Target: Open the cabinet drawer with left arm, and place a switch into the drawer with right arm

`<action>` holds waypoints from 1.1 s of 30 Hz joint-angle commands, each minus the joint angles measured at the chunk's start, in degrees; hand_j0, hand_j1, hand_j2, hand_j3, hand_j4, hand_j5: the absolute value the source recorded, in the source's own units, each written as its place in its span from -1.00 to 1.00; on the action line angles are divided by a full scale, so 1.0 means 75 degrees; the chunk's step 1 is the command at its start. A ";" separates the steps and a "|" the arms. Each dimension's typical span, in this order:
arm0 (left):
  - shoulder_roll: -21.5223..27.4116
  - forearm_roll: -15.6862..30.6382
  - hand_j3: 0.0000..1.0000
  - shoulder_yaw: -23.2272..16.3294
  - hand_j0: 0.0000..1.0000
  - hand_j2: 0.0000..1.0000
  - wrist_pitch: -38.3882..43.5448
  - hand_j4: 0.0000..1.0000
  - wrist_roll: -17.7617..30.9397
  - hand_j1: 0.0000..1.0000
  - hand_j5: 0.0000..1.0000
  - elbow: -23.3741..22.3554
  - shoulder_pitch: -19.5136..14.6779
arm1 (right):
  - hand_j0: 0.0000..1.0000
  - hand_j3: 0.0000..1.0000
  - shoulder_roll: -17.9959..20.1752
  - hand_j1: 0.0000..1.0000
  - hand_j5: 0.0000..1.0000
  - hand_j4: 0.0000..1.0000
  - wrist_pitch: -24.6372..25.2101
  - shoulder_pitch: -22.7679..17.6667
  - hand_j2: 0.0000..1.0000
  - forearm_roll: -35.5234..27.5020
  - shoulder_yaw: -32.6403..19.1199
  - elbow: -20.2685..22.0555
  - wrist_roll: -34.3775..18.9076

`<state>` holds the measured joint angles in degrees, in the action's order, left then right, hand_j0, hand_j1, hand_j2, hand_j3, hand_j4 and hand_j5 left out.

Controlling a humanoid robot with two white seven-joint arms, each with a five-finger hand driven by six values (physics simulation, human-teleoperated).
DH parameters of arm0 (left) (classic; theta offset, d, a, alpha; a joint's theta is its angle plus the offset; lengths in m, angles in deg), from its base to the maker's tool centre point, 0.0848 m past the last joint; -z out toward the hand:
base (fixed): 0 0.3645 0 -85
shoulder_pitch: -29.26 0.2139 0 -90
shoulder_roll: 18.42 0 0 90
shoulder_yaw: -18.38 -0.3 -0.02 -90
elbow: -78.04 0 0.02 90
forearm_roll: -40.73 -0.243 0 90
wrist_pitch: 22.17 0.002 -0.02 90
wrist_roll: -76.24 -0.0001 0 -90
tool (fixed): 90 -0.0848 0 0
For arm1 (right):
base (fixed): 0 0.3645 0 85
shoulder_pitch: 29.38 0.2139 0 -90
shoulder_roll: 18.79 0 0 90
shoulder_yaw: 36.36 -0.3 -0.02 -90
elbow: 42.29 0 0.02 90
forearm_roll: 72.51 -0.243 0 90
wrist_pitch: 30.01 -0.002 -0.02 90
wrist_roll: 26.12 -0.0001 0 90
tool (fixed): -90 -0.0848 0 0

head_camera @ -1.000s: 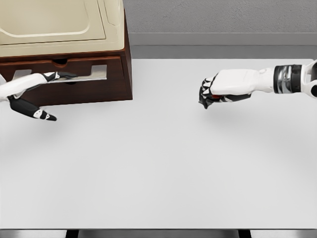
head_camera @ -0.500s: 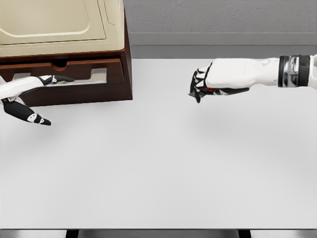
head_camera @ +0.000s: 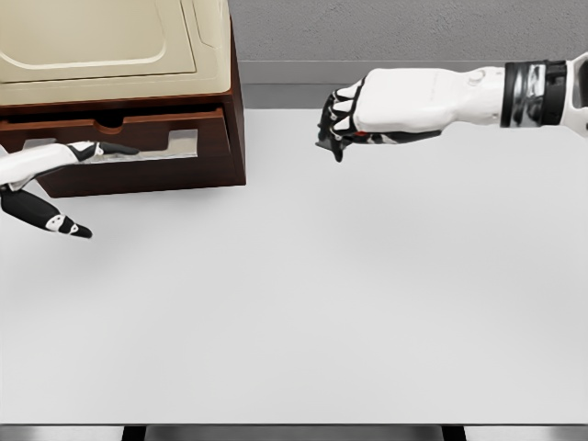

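The dark brown wooden cabinet with a cream top (head_camera: 119, 138) is standing at the far left of the white table (head_camera: 303, 303), and its shallow wooden drawer (head_camera: 115, 140) is showing only a narrow dark gap above its front. The white left hand (head_camera: 55, 179) is reaching to the drawer's pale handle, one finger lying across the drawer front while the thumb is hanging loose below; the fingers are spread rather than wrapped round anything. What lies inside the drawer cannot be made out through so thin an opening.

To the right of the cabinet, level with its upper edge and well apart from it, the white right hand (head_camera: 367, 112) is hovering above the table with its fingers curled tight around a small object. Only a red speck of it is showing between them, presumably the small red-marked switch (head_camera: 367, 137).

The chief risk, as I judge it, is timing: the drawer is looking too little opened to take the switch, so a release over the cabinet would be dropping it onto the front edge or the table. The left finger's light hold on the drawer could also slip off during a pull. And the left arm beside the drawer is crowding the path the right hand will need.
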<state>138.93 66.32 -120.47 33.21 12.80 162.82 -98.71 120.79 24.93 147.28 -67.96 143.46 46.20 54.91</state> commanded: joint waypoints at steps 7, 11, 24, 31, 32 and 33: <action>-0.0121 0.0056 1.00 0.0126 1.00 1.00 0.0082 1.00 -0.0038 1.00 1.00 -0.0465 -0.0046 | -0.05 -0.05 -0.0306 -0.05 -0.05 -0.05 0.0007 0.0023 -0.05 -0.0067 -0.0047 -0.0033 0.0012; -0.0226 0.0045 1.00 0.0044 1.00 1.00 0.0093 1.00 -0.0038 1.00 1.00 -0.0465 -0.0023 | -0.05 -0.05 -0.0564 -0.05 -0.05 -0.05 0.0007 0.0199 -0.05 -0.0067 -0.0047 -0.0033 0.0012; -0.0308 0.0068 1.00 -0.0085 1.00 1.00 0.0211 1.00 0.0021 1.00 1.00 -0.0512 0.0059 | -0.05 -0.05 -0.0892 -0.05 -0.05 -0.05 0.0007 0.0340 -0.05 -0.0067 -0.0129 0.0025 0.0000; -0.0203 0.0115 1.00 -0.0073 1.00 1.00 0.0199 1.00 0.0114 1.00 1.00 -0.0219 0.0141 | -0.03 -0.03 -0.0904 -0.03 -0.03 -0.03 0.0007 0.0328 -0.03 -0.0055 -0.0165 0.0026 0.0000; -0.0203 0.0162 1.00 -0.0073 1.00 1.00 0.0199 1.00 0.0150 1.00 1.00 -0.0207 0.0141 | -0.03 -0.03 -0.0893 -0.03 -0.03 -0.03 0.0007 0.0328 -0.03 -0.0055 -0.0165 0.0026 0.0000; -0.0156 0.0209 1.00 -0.0073 1.00 1.00 0.0199 1.00 0.0185 1.00 1.00 -0.0160 0.0141 | -0.03 -0.03 -0.0892 -0.03 -0.03 -0.03 0.0007 0.0340 -0.03 -0.0055 -0.0165 0.0026 0.0000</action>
<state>137.57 67.88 -120.45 35.57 12.86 160.69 -97.57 114.06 24.93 149.74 -68.04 142.34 46.39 54.83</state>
